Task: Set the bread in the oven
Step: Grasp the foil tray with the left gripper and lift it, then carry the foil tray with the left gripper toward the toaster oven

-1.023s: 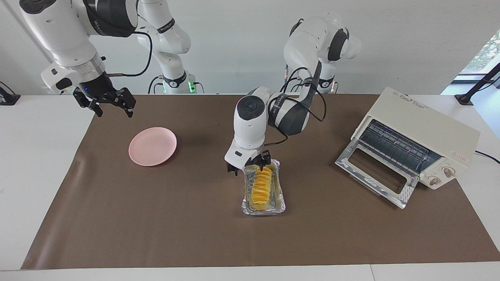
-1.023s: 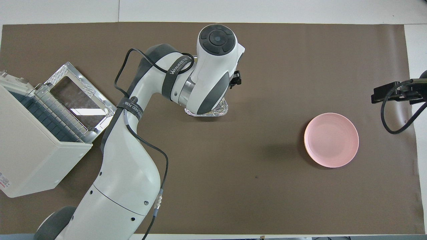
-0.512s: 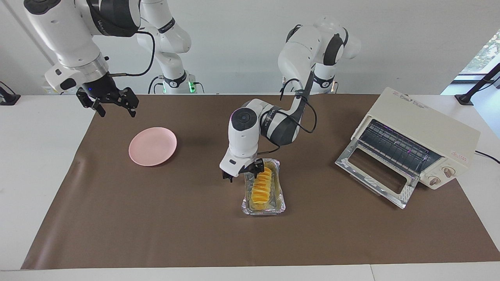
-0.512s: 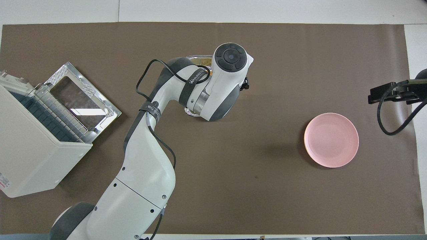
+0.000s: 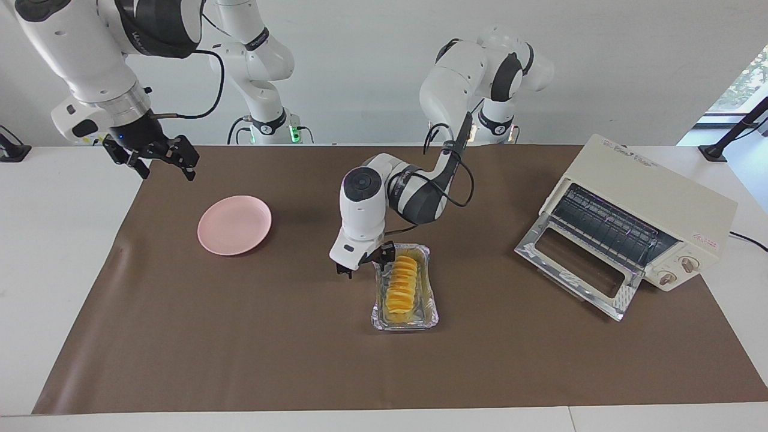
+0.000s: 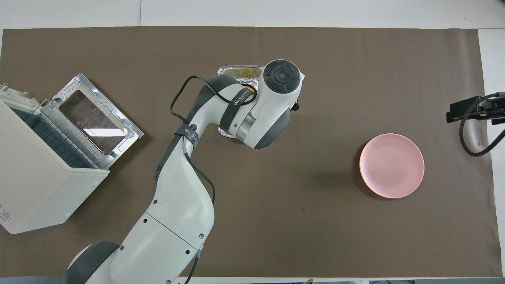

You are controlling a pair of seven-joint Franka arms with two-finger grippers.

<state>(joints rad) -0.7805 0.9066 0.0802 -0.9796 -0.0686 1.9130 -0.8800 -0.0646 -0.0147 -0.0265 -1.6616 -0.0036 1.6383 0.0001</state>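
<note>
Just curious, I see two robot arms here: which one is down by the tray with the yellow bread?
The left arm: its gripper is low at the foil tray holding the bread. The right gripper waits up in the air near the pink plate.

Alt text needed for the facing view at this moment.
The left gripper is low at the rim of a foil tray holding the bread. The oven stands open at the left arm's end; the right gripper waits, open, near a pink plate.

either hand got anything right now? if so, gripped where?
Nothing held. The left hand straddles the foil tray's rim at its end nearer the robots, beside the bread, not closed. The right hand waits, open and empty.
</note>
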